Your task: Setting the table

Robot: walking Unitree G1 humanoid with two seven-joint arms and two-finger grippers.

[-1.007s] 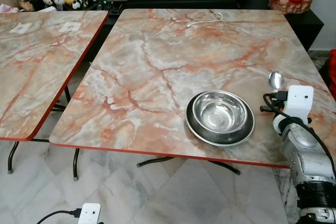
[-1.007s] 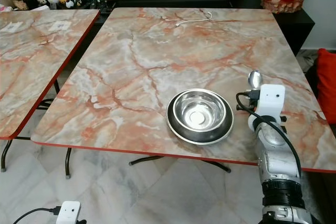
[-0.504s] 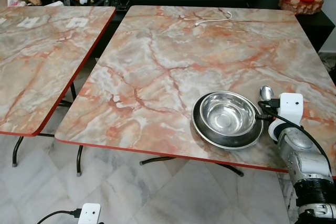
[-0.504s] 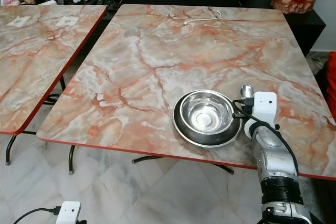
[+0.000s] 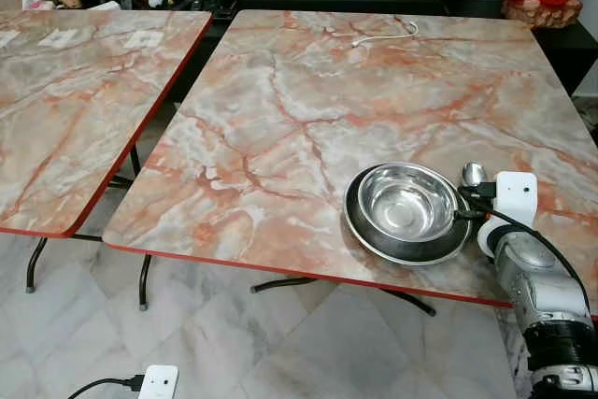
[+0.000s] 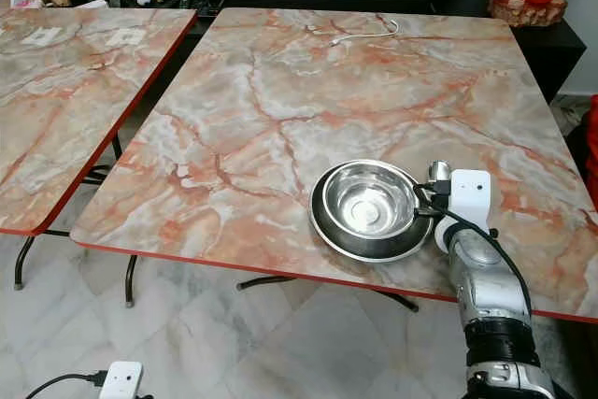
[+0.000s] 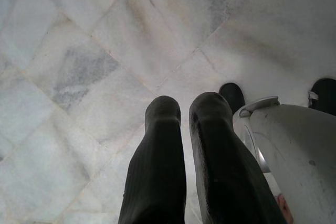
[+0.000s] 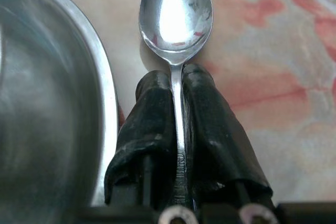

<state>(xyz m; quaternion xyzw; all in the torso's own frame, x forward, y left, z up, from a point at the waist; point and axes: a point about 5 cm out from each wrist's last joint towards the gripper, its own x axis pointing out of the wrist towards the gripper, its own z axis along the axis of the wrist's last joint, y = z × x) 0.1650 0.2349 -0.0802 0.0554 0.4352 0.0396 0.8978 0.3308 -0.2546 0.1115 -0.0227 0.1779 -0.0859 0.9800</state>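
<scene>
Right gripper (image 8: 177,103): clamped on the handle of a spoon (image 8: 176,17), whose bowl is held over the table (image 5: 308,100) just beside the rim of the steel bowl (image 5: 405,203). The bowl is nested in a dark plate (image 5: 374,235) near the table's front edge; wide bare marble lies behind it. Right arm reached forward over the near corner. Left gripper (image 7: 181,116): fingers nearly together, nothing held, hung above the floor tiles (image 7: 79,66).
</scene>
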